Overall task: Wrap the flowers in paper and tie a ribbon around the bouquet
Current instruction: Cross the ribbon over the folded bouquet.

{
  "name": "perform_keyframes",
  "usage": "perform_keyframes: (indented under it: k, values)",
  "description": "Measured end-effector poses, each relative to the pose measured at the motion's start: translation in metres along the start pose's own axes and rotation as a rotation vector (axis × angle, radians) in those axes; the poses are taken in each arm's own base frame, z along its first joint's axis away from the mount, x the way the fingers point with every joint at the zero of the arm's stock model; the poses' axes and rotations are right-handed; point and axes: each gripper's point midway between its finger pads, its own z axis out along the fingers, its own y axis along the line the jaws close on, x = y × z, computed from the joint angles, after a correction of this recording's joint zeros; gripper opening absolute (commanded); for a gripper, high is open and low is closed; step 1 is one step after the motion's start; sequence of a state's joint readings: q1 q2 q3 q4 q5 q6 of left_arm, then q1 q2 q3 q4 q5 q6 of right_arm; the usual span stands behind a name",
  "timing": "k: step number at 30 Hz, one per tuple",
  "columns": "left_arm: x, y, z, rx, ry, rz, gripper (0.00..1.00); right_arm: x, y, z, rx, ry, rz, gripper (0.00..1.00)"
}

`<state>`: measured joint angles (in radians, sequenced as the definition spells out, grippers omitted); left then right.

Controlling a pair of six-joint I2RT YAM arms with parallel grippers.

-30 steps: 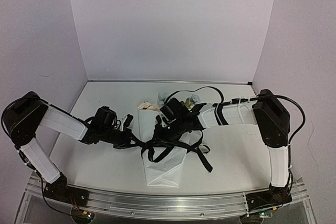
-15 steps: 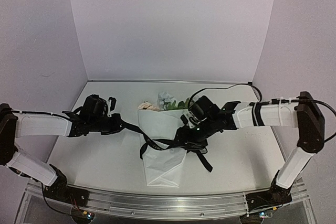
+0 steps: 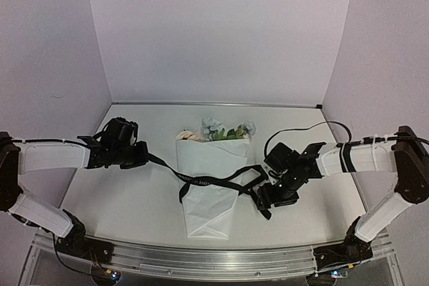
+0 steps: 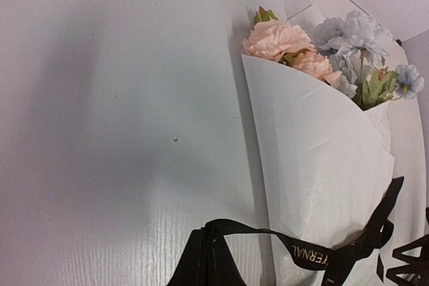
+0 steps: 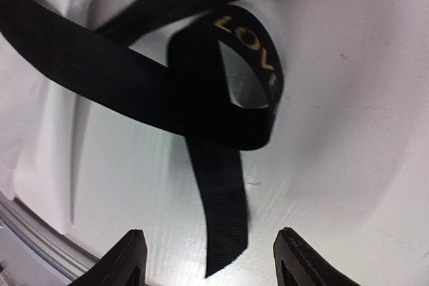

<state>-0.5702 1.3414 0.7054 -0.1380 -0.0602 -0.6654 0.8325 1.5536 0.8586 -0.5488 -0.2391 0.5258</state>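
Observation:
The bouquet (image 3: 209,189) lies in the middle of the table as a white paper cone (image 4: 315,152). Cream-pink and pale blue flowers (image 3: 216,129) (image 4: 285,38) stick out of its far, wide end. A black lettered ribbon (image 3: 204,181) (image 4: 305,254) crosses the cone's middle. Left of the cone, my left gripper (image 3: 142,157) (image 4: 206,232) is shut on one end of the ribbon, which runs taut to the cone. Right of the cone, my right gripper (image 3: 263,199) (image 5: 209,252) stands open low over the table. The ribbon's (image 5: 100,72) loose end lies between its fingers, untouched.
The table (image 3: 134,199) is walled at the back and both sides. A metal rail (image 3: 201,259) runs along the near edge by the arm bases. A cable loops above the right forearm (image 3: 355,159).
My left gripper has pulled its ribbon end leftward, drawing it tight. My right gripper has opened, let go of the ribbon, and moved right off the cone toward the loose end.

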Motion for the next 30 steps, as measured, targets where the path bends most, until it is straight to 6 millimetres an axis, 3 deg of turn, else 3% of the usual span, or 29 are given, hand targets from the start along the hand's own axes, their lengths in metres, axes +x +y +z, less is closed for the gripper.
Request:
perform_keyframes:
  k: [7, 13, 24, 30]
  values:
    - [-0.003, 0.016, -0.002, -0.070, -0.012, -0.021, 0.00, 0.002, -0.012, 0.002, 0.099, -0.028, -0.082, 0.67]
    - [-0.009, 0.025, -0.006, -0.104, -0.028, -0.036, 0.00, -0.014, -0.017, -0.003, 0.121, -0.074, -0.061, 0.66]
    - [-0.014, 0.030, -0.014, -0.126, -0.049, -0.042, 0.00, -0.031, -0.019, -0.010, 0.118, -0.130, 0.019, 0.60]
    - [-0.019, 0.032, -0.021, -0.131, -0.067, -0.048, 0.00, -0.032, -0.017, -0.009, 0.105, -0.123, 0.033, 0.57]
